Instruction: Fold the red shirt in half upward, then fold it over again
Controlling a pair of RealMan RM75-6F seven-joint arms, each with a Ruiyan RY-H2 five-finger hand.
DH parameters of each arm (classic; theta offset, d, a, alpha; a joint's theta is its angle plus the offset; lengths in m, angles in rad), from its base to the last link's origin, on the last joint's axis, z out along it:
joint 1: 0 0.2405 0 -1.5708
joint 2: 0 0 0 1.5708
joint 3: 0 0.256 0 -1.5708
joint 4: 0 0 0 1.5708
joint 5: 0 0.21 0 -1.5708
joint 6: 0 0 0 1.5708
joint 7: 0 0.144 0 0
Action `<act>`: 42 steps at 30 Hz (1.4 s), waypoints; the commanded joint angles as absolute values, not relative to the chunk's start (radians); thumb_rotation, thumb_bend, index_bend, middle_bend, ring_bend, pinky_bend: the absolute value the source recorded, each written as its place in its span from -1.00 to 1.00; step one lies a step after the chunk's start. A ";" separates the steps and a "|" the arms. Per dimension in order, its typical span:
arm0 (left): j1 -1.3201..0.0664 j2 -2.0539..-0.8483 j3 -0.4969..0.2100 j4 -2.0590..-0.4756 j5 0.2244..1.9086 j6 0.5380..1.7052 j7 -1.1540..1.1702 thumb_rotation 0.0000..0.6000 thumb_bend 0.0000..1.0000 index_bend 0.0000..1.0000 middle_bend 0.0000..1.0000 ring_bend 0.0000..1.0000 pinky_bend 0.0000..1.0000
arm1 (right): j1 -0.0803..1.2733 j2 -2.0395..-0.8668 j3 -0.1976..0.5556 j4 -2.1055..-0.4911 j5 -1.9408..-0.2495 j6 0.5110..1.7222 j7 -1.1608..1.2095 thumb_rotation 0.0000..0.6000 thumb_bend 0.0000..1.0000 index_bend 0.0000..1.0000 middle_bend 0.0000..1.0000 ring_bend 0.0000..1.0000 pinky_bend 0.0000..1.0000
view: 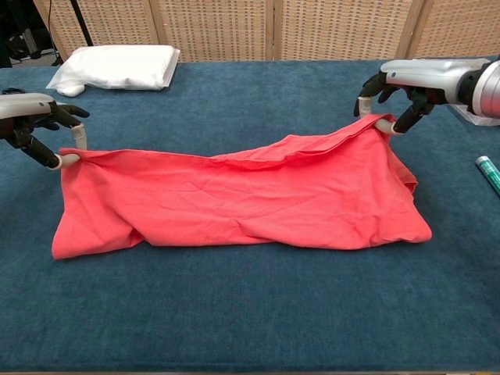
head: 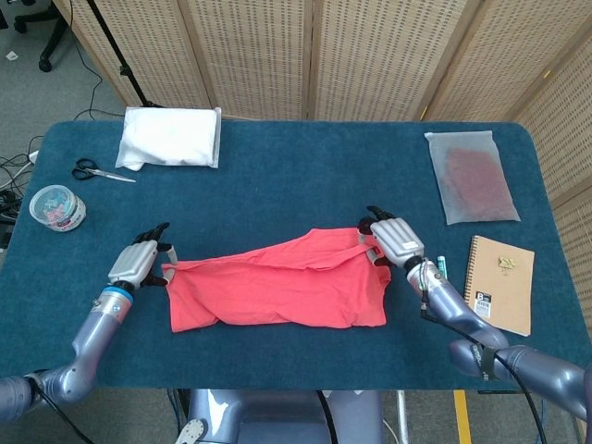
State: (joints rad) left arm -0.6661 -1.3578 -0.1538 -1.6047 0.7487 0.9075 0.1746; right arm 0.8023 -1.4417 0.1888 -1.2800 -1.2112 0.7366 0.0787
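The crumpled red cotton shirt (view: 234,195) lies across the middle of the dark blue felt-covered table (head: 296,166), now a long, low band with its near edge doubled over and its lifted edge carried to the far side. Judging by that shape, the first upward fold is nearly complete: the two layers overlap, but the top edge is not yet laid down and released.

The left hand (view: 35,125) pinches the far-left corner of the shirt between its fingertips (view: 70,158), with the corner raised just off the cloth. The right hand (view: 406,86) pinches the far-right corner in the same way, fingers curled down onto the hem. Both corners are held slightly above the lower layer, and the middle of the upper edge sags between them.

What remains, as I judge it, is to set the held edge flat, let go, smooth the wrinkles, and then make the second fold over again.

Beyond the shirt's right end lie a green-capped marker pen (head: 442,274) and a brown spiral-bound notebook (head: 499,282).
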 commanded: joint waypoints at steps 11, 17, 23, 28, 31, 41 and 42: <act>-0.702 -1.438 -0.163 -1.514 0.648 0.884 0.223 1.00 0.17 0.44 -1.00 -1.00 -1.00 | 0.855 -1.532 0.208 -1.142 -1.153 0.666 0.056 1.00 0.27 0.27 -0.42 -0.89 -0.66; -0.707 -1.479 -0.156 -1.464 0.643 0.885 0.237 1.00 0.17 0.44 -1.00 -1.00 -1.00 | 0.866 -1.553 0.213 -1.095 -1.133 0.647 0.052 1.00 0.27 0.27 -0.42 -0.89 -0.66; -0.710 -1.521 -0.150 -1.422 0.645 0.934 0.280 1.00 -0.02 0.21 -1.00 -1.00 -1.00 | 0.872 -1.567 0.218 -1.075 -1.132 0.643 0.060 1.00 0.27 0.27 -0.42 -0.89 -0.66; -0.707 -1.530 -0.143 -1.425 0.661 0.953 0.307 1.00 -0.34 -0.97 -1.00 -1.00 -1.00 | 0.877 -1.576 0.219 -1.058 -1.133 0.639 0.058 1.00 0.27 0.27 -0.42 -0.88 -0.66; -0.707 -1.518 -0.138 -1.439 0.656 0.939 0.320 1.00 -0.44 -1.00 -1.00 -1.00 -1.00 | 0.878 -1.581 0.218 -1.047 -1.129 0.636 0.055 1.00 0.27 0.27 -0.42 -0.89 -0.66; -0.693 -1.460 -0.160 -1.514 0.662 0.941 0.301 1.00 -0.47 -1.00 -1.00 -1.00 -1.00 | 0.884 -1.616 0.223 -0.996 -1.113 0.638 0.040 1.00 0.27 0.27 -0.42 -0.88 -0.66; -0.689 -1.452 -0.167 -1.523 0.669 0.949 0.292 1.00 -0.47 -1.00 -1.00 -1.00 -1.00 | 0.885 -1.621 0.228 -0.990 -1.108 0.642 0.038 1.00 0.27 0.27 -0.42 -0.89 -0.66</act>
State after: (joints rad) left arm -0.6953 -1.4619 -0.1583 -1.5121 0.6600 0.9391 0.3024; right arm 0.8831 -1.6155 0.2228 -0.9957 -1.1135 0.6373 0.0415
